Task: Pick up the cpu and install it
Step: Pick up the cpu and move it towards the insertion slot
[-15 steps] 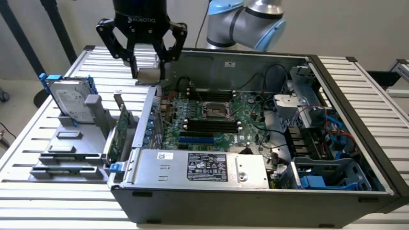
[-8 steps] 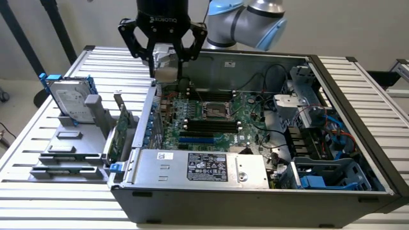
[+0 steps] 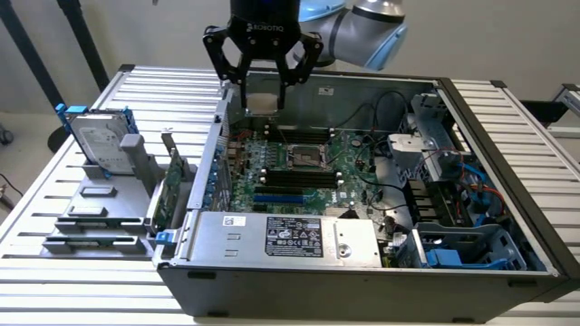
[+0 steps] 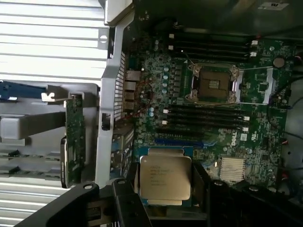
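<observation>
The cpu point(image 3: 263, 102), a small square chip with a dull silver top, hangs between the black fingers of my gripper point(image 3: 263, 105) above the far left part of the open computer case. In the wrist view the cpu point(image 4: 164, 177) shows printed text on its lid, and my gripper point(image 4: 164, 191) is shut on its edges. The open processor socket point(image 3: 303, 156) lies on the green motherboard, below the chip and toward the exterior view's right. In the wrist view the socket point(image 4: 213, 85) is seen with its metal frame lifted, some way off from the held chip.
A silver hard drive with blue rails point(image 3: 98, 141) stands in a grey holder on the slatted table at the exterior view's left. A grey power supply box with a black label point(image 3: 290, 236) fills the case's front. Cables and drive bays point(image 3: 453, 183) crowd the case's right side.
</observation>
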Tool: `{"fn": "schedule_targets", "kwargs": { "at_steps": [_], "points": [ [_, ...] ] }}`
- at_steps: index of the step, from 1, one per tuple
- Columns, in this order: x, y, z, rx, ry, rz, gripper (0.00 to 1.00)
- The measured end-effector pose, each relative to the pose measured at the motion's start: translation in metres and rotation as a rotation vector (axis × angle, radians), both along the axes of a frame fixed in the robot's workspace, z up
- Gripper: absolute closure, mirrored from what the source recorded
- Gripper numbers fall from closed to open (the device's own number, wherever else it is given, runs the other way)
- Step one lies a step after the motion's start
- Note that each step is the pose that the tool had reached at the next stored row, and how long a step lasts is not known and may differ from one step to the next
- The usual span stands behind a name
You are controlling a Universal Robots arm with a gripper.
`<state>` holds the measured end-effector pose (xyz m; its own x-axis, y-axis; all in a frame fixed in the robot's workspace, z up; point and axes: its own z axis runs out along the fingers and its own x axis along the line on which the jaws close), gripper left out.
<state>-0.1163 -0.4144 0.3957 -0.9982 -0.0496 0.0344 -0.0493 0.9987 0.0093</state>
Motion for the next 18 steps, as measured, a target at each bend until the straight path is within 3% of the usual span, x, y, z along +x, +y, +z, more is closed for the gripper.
{"fn": "schedule_targets", "kwargs": {
  "at_steps": [8,18],
  "points": [
    [0.023,0.0258,-0.0121,-0.0001,0.0001,0.000,0.45],
    [0.056,0.0547,-0.0303,0.0000,0.0001,0.000,0.45]
  ]
}}
